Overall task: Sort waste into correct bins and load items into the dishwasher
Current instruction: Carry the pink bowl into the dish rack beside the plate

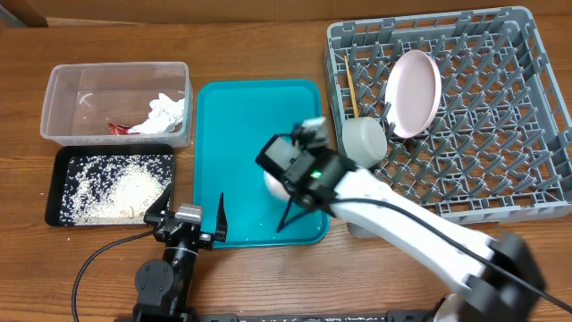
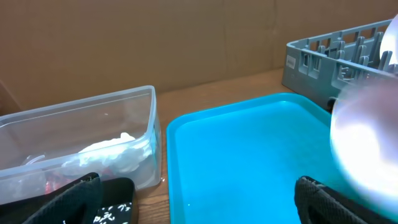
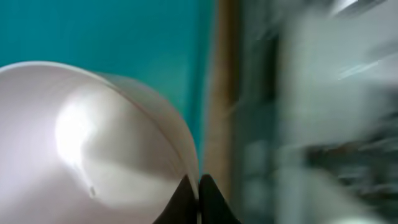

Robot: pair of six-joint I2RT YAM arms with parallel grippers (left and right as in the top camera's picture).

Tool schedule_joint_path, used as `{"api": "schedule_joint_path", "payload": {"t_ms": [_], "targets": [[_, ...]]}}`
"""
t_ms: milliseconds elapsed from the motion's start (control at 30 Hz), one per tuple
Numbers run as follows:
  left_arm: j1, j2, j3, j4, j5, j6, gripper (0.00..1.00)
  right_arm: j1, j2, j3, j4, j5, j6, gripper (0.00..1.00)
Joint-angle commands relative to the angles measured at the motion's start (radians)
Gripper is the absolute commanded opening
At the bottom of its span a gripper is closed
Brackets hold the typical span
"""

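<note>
My right gripper [image 1: 280, 184] [image 3: 199, 186] is shut on the rim of the small white cup [image 1: 270, 182] [image 3: 93, 143], held over the right side of the teal tray [image 1: 241, 116]; the cup shows blurred in the left wrist view [image 2: 367, 143]. The grey dish rack [image 1: 500, 179] holds the pinkish plate [image 1: 412, 93] on edge, the pale grey bowl [image 1: 365, 140] and the chopsticks [image 1: 350, 92]. The clear tub [image 1: 63, 98] holds the white napkin [image 1: 166, 112] and red wrapper [image 1: 119, 128]. The black tray [image 1: 55, 192] holds rice grains [image 1: 121, 190]. My left gripper [image 1: 190, 216] [image 2: 196, 202] is open and empty. The large white plate is out of view.
The teal tray [image 2: 249, 155] lies between the bins and the rack, its front edge close to my left gripper. The clear tub [image 2: 124, 118] and rack corner [image 2: 317, 56] show in the left wrist view. A black cable runs along the table's front left.
</note>
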Motion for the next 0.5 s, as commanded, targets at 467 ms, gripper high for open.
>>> {"api": "schedule_joint_path", "payload": {"t_ms": [467], "targets": [[0.007,-0.010,-0.003,0.000,-0.006,0.018,1.00,-0.334,-0.090,-0.054,-0.082,0.660,-0.067,0.04]]}}
